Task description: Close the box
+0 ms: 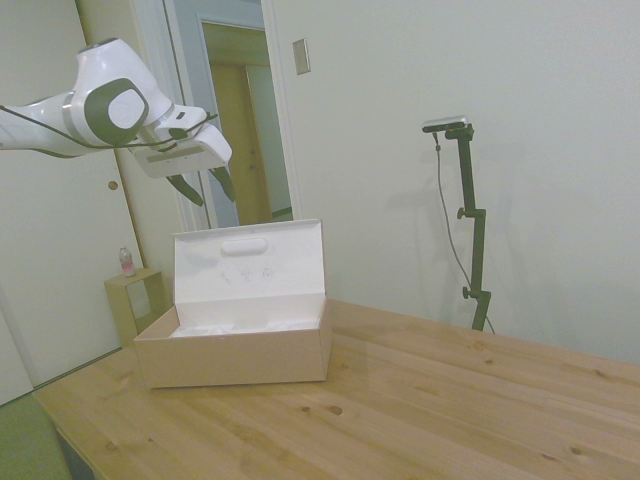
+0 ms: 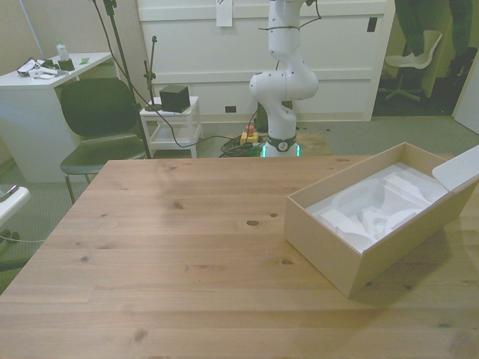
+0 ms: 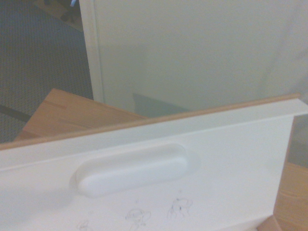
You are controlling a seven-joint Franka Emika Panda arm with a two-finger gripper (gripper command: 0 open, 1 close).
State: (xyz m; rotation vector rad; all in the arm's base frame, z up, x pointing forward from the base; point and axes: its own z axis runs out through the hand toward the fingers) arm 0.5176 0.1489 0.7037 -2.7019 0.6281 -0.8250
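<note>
Box (image 1: 233,352) open on bench (image 1: 420,400), lid (image 1: 248,262) upright.
Gripper (image 1: 203,186) above lid, fingers apart, empty. Cardboard likely light, stiff; push lid's top edge near the oval slot (image 3: 132,169).

Wooden worktop (image 1: 420,400), light brown planks, dark knots here and there. One thing sits on it: big cardboard box (image 1: 235,355), tan outside, white inside. Box open, lid (image 1: 250,262) standing up at back, long oval slot (image 1: 243,246) near lid's top edge. White shaped lining (image 2: 374,209) lies inside box. In front view, box sits at front view's right, turned at slant, lid end running off picture's edge.
</note>
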